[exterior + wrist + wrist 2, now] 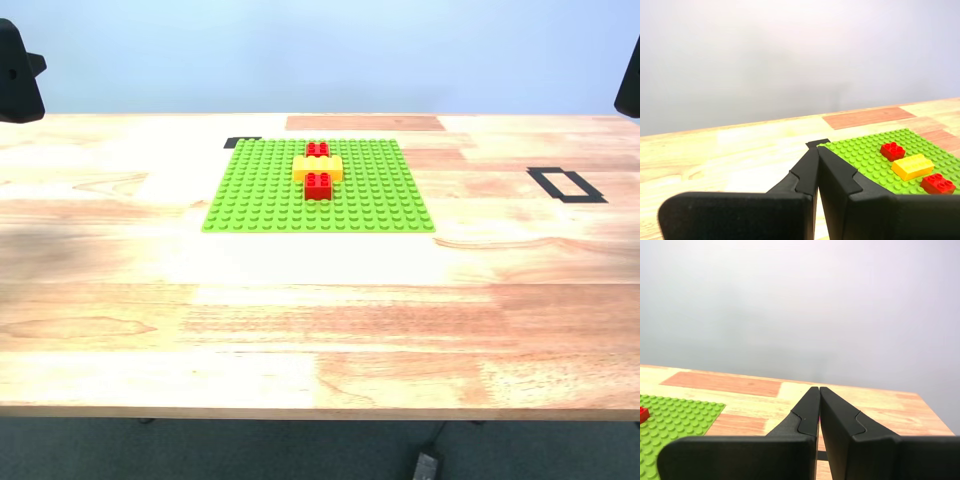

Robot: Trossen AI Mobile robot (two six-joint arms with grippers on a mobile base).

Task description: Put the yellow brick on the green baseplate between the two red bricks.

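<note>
Wood: the table (300, 330) is pale planks, bare in front of the baseplate.
My first gripper (816, 150): fingers pressed together, empty, raised off the table; the baseplate lies ahead of it and to one side.
Green baseplate (260, 190): lies flat toward the far middle of the table in the exterior view.
Far red brick (317, 149): seated on the plate, a small gap from the yellow brick.
Yellow brick (317, 168): sits between the two red bricks, long axis across the exterior view.
Near red brick (318, 185): a small gap from the yellow brick's near side.
My second gripper (819, 390): fingers together, holding nothing, well apart from the bricks.
Black tape outline (566, 184): on the table at the exterior view's right.
Judgement: placement looks done; my first gripper seems nearer.
</note>
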